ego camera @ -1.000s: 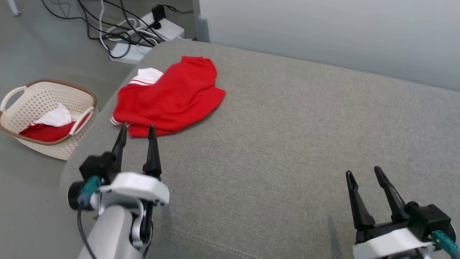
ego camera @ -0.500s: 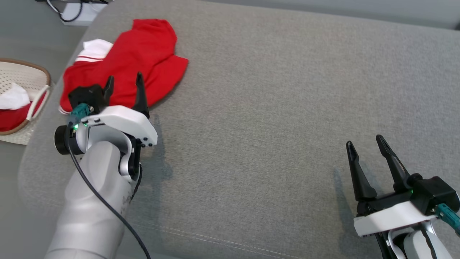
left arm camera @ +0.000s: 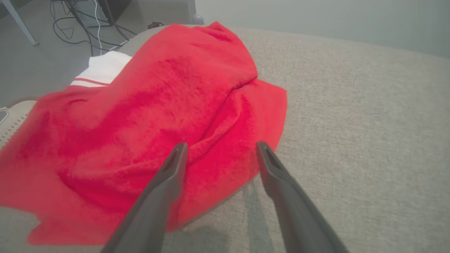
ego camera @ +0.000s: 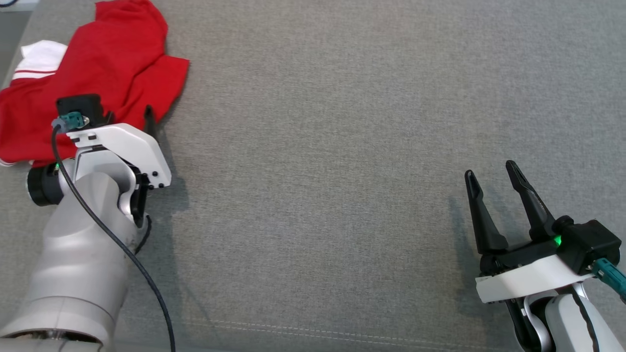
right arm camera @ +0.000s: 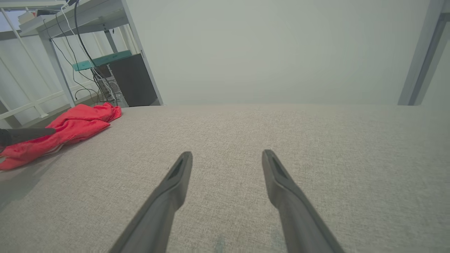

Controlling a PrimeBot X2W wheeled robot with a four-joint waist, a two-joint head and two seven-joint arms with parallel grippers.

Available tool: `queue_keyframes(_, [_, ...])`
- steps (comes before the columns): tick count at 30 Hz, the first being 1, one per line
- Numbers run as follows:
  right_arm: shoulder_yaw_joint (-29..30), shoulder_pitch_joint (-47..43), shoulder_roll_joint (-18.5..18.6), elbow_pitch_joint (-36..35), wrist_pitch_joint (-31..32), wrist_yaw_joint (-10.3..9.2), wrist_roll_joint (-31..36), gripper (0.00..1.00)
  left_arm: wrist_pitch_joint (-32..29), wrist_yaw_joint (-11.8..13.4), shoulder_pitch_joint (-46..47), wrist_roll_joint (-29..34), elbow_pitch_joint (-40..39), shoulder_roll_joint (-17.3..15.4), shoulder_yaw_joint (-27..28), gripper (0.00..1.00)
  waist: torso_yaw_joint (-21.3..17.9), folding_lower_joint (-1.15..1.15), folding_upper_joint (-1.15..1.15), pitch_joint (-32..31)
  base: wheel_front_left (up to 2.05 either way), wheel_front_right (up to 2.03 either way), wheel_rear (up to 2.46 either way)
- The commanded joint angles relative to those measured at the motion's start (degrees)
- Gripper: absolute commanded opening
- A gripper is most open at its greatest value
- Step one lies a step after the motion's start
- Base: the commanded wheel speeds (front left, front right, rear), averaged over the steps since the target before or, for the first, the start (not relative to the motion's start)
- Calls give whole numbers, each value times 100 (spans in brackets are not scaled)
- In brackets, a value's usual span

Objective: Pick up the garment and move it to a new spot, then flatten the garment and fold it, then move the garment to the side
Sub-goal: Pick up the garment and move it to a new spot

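- At the far left you have the crumpled red, soft-napped garment [ego camera: 98, 63]. It lies in loose folds on the left end of the grey woven upholstered cushion [ego camera: 342, 122], and the head view cuts off its left side.
- A white trim [left arm camera: 105, 68] with thin red stripes pokes out at the garment's far left side. You cannot make out which part of the garment it is.
- Beyond the garment, tangled dark cables [left arm camera: 88, 31] lie on the floor, too blurred to sort out.
- Your left gripper [left arm camera: 221, 147] is at the garment's near right corner, its two long, dark, tapered fingers spread wide with nothing between them.
- In the wrist view one finger overlaps the red cloth and the other sits over grey weave just beside the hem. You cannot tell whether the tips touch the cloth.
- In the head view the white wrist housing [ego camera: 122, 146] hides most of those fingers, and a black cable [ego camera: 98, 220] loops down the pale rounded forearm [ego camera: 78, 254].
- To the right of the garment the weave is bare, with a pale stitched seam [ego camera: 293, 328] along the near side.
- Your right gripper [ego camera: 490, 171] is well apart to the right of the garment, released and empty, with its fingers spread over the weave.
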State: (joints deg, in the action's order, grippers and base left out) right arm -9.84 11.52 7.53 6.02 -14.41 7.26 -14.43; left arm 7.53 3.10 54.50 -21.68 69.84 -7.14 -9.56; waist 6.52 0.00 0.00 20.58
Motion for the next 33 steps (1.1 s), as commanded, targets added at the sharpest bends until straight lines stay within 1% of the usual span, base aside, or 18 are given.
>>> queue_keyframes(1, [-162, 124, 41, -192, -59, 23, -78, 100, -33, 34, 272, 37, 14, -360, 59, 100, -102, 0, 0, 91, 0, 0, 0])
queue_keyframes(8, [-364, 206, 80, -200, -59, 23, -319, 100, -240, 97, 402, 62, 264, -568, -13, 100, -292, 0, 0, 197, 0, 0, 0])
queue_keyframes(13, [-400, 217, 149, -252, -59, 23, -387, 100, -234, -54, 418, -70, 321, -598, 46, 100, -343, 0, 0, 237, 0, 0, 0])
queue_keyframes(20, [-404, 250, 191, -311, -59, 23, -432, 100, -210, -99, 378, -86, 361, -587, -13, 100, -384, 0, 0, 279, 0, 0, 0])
queue_keyframes(21, [-411, 258, 193, -317, -59, 23, -434, 100, -213, -112, 368, -82, 366, -591, -31, 30, -393, 0, 0, 281, 0, 0, 0])
queue_keyframes(22, [-419, 262, 194, -320, -59, 23, -433, 100, -207, -121, 362, -82, 370, -596, -42, 0, -400, 0, 0, 281, 0, 0, 0])
queue_keyframes(25, [-447, 264, 195, -307, -59, 23, -425, 100, -197, -176, 338, -97, 380, -602, -67, 0, -419, 0, 0, 260, 0, 0, 0])
queue_keyframes(27, [-463, 261, 189, -281, -59, 23, -420, 100, -81, -185, 332, -111, 383, -603, -70, 0, -434, 0, 0, 223, 0, 0, 0])
queue_keyframes(31, [-460, 236, 157, -237, -59, 23, -413, 100, 481, -113, 365, -65, 274, -653, -102, 0, -470, 0, 0, 93, 0, 0, 0])
queue_keyframes(33, [-434, 210, 157, -175, -59, 23, -344, 100, 633, -86, 374, -41, 173, -667, -113, 0, -482, 0, 0, 9, 0, 0, 0])
